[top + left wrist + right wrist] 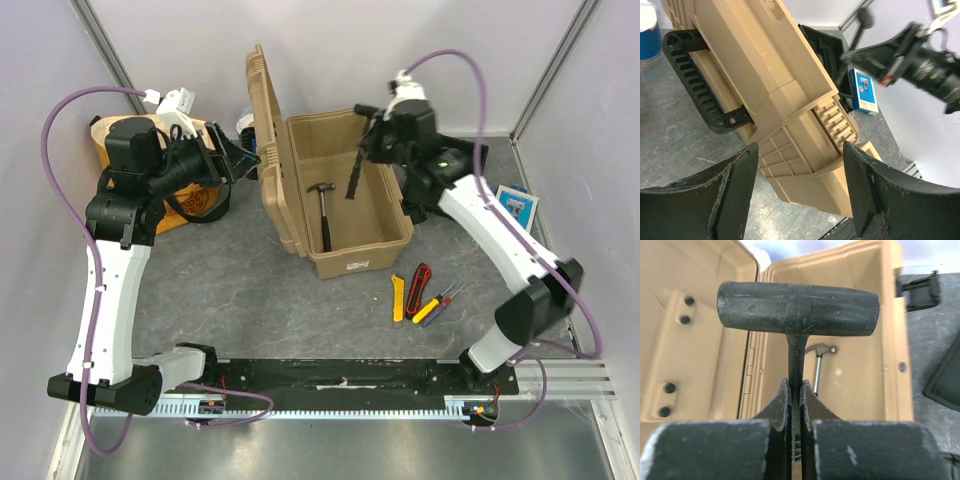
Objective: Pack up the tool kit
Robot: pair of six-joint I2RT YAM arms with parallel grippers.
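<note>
Right gripper (796, 392) clenched on mallet (797, 307), left gripper (800, 170) released. Lower mallet into box (360, 262) beside hammer (324, 210) before you let go.

- Your desk (230, 300) is a dark grey, mottled surface.
- The tan toolbox (355, 255) stands open near its middle, lid upright on the left side.
- Just off the box's near right corner lie a yellow cutter (398, 298), a red cutter (418, 290) and screwdrivers (438, 303), close together.
- A blue-white packet (516, 205) lies at the right edge.
- A yellow cloth bag (196, 203) sits far left.
</note>
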